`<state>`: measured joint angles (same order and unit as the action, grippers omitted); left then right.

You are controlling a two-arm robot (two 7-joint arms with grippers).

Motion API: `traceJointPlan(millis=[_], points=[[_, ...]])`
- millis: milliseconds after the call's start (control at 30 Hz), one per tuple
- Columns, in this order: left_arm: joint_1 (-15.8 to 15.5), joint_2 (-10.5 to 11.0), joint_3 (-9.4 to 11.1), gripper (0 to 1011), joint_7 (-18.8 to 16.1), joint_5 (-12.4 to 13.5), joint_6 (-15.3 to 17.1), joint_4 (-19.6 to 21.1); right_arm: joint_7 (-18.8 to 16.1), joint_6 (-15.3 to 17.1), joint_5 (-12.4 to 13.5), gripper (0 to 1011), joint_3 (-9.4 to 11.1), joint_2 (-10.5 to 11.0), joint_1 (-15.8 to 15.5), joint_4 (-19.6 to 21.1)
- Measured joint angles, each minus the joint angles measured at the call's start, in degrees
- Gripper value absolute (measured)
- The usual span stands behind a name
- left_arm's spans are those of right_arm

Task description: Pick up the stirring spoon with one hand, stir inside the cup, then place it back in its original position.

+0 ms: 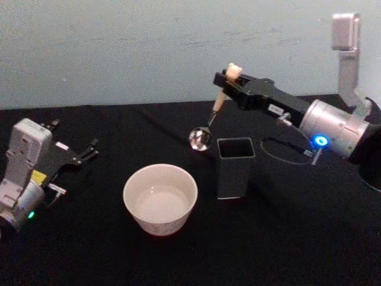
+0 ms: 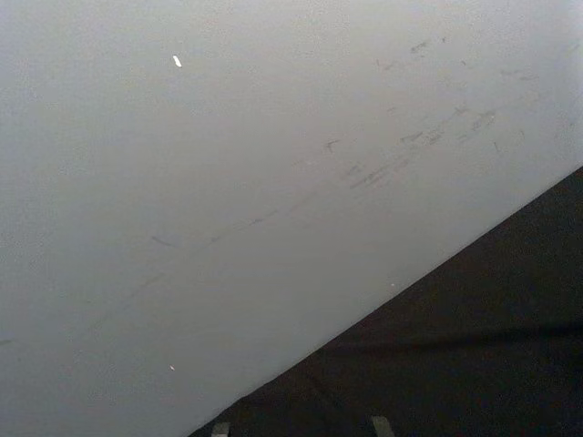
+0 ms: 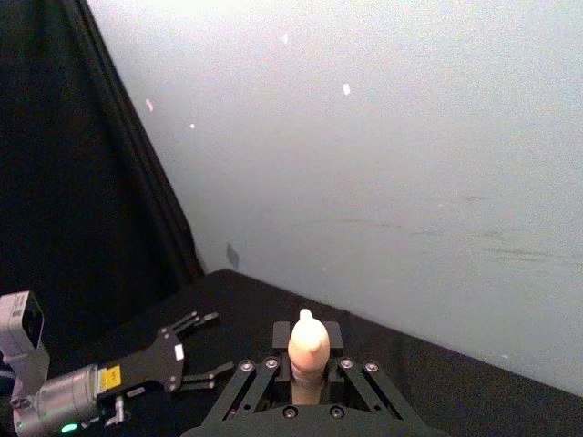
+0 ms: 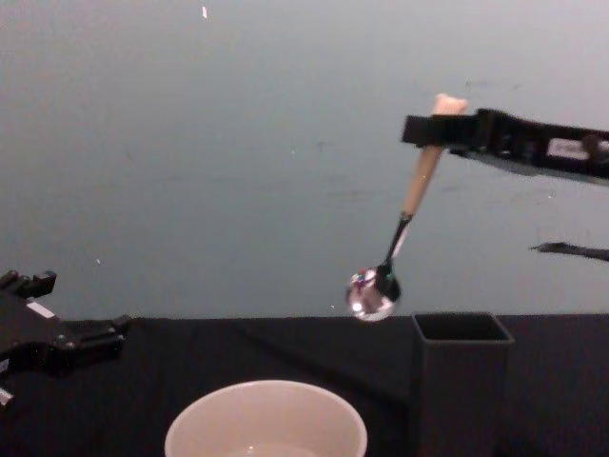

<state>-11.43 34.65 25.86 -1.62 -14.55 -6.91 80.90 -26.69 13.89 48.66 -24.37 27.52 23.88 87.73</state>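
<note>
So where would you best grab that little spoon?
Take the spoon by its beige handle, just under the bear head, pinched from the side as the right claw does: that part is thickest, the metal neck is thin, the bowl round and shiny.

no txt legible, yellow sticker & white tag on left pincer unreadable

This is a robot test bench in a lab-like room. The table is covered in plain black cloth and runs back to a bare, pale grey wall marked with dark scuffs. A black curtain hangs down the left of the right wrist view, meeting that wall. At the head view's upper right a grey boxed device stands on a bracket. The robot arms show lit status lights: a blue ring and a green dot.
</note>
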Motion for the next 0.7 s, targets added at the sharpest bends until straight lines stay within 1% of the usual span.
traceJointPlan(millis=[33, 200, 233, 333, 433, 533, 700], points=[[0.0, 0.0, 0.0, 1001, 0.0, 0.0, 0.0, 0.0, 0.0, 0.0, 0.0, 210, 0.0, 0.0, 0.0, 0.0], [0.0, 0.0, 0.0, 1001, 0.0, 0.0, 0.0, 0.0, 0.2, -1.1, 2.3, 210, 1.9, 2.1, -1.3, 0.6], [0.0, 0.0, 0.0, 1001, 0.0, 0.0, 0.0, 0.0, 0.2, -1.1, 2.3, 210, 1.9, 2.1, -1.3, 0.6], [0.0, 0.0, 0.0, 1001, 0.0, 0.0, 0.0, 0.0, 0.3, -1.7, 3.1, 210, 2.5, 3.6, -1.9, 0.6], [0.0, 0.0, 0.0, 1001, 0.0, 0.0, 0.0, 0.0, 0.2, -2.3, 3.4, 210, 2.6, 4.9, -2.3, 0.4], [0.0, 0.0, 0.0, 1002, 0.0, 0.0, 0.0, 0.0, 0.0, -2.7, 3.4, 210, 2.6, 5.6, -2.5, 0.1], [0.0, 0.0, 0.0, 1001, 0.0, 0.0, 0.0, 0.0, -0.4, -3.4, 3.4, 210, 1.8, 6.6, -2.6, -0.4]])
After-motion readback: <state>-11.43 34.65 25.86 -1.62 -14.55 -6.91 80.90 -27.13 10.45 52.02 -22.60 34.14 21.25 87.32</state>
